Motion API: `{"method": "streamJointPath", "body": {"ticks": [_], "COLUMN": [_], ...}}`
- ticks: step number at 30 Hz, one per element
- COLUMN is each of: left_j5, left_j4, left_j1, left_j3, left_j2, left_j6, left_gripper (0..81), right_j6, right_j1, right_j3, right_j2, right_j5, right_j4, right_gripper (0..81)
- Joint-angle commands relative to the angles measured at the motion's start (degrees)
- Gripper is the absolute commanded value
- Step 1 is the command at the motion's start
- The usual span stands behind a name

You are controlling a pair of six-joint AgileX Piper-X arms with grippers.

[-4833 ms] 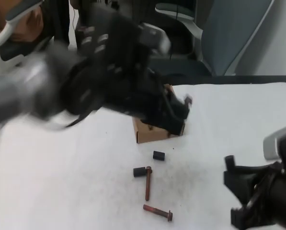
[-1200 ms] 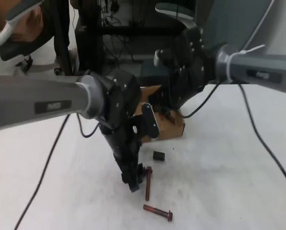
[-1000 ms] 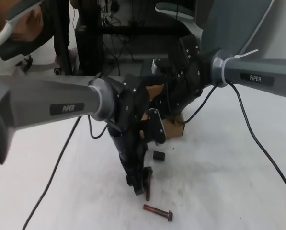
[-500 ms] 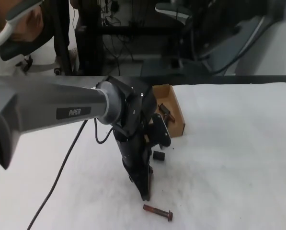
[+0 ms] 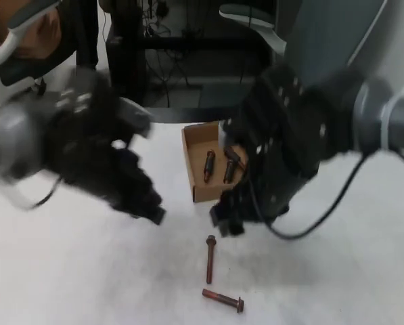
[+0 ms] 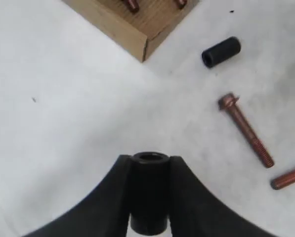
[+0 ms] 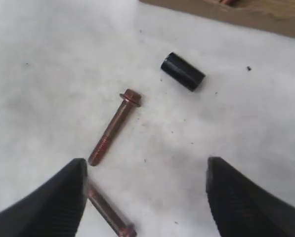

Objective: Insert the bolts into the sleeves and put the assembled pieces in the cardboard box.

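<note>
Sleeve gripped on your left side: the left gripper [image 6: 149, 162] is clamped on a black sleeve [image 6: 148, 197], which sits upright between the two fingers with its open bore facing away from the wrist, clear of the white bench [image 5: 337, 271]. In the high view that arm is a blur across the left of the frame, its tip [image 5: 149, 211] near the middle and apart from the cardboard box [image 5: 188, 162]. Your right gripper [image 7: 147, 165] is spread wide and carries nothing. Beyond its fingers the loose sleeve [image 7: 183, 71] lies on its side, close to the box wall [image 7: 226, 12] but not touching it. The first bolt [image 7: 114, 127] lies just beside that sleeve, head toward it, with a gap between them. The second bolt [image 7: 110, 212] lies crosswise past the first one's threaded tip, partly hidden by one finger. From above, the right gripper [image 5: 227, 220] hangs at the centre of the frame, just below the box. The first bolt [image 5: 210, 258] and second bolt [image 5: 222, 300] lie in the lower middle. The box sits in the upper middle, and three dark bolt-and-sleeve pieces with copper-coloured ends [image 5: 208, 164] lie inside it. Your left wrist camera catches the box corner [image 6: 122, 24], the loose sleeve [image 6: 221, 51] and the first bolt [image 6: 245, 130] too.
</note>
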Motion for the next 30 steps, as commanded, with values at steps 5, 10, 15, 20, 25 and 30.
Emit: {"method": "streamJointPath", "body": {"ticks": [5,10,15,20,25,30], "left_j5": [6.4,4.86,0.81,0.84,0.92,0.83], "left_j4": [-24.32,-38.82,-38.69,-38.62,-38.62,-38.62], "left_j1": [1.53,-2.21,-4.39,-4.42,-4.42,-4.42], "left_j3": [17.96,27.34,31.37,34.13,37.07,38.01], "left_j2": [-23.91,-41.91,-55.62,-61.22,-61.73,-61.73], "left_j6": [-14.48,-19.89,-25.9,-29.72,-31.65,-31.53], "left_gripper": [1.7,1.7,1.7,1.7,1.7,1.7], "right_j6": [3.77,3.86,4.92,5.05,5.21,2.78], "right_j1": [2.46,2.46,2.46,2.46,2.46,2.46], "right_j3": [2.08,0.66,0.3,-2.44,-5.99,-8.29], "right_j2": [1.63,5.86,9.91,13.15,16.2,19.55], "right_j5": [2.3,2.3,2.3,2.3,2.86,4.38], "right_j4": [-9.42,-9.66,-9.66,-9.42,-7.48,-0.87], "right_gripper": [63.0,63.0,57.8,52.8,52.5,2.2]}}
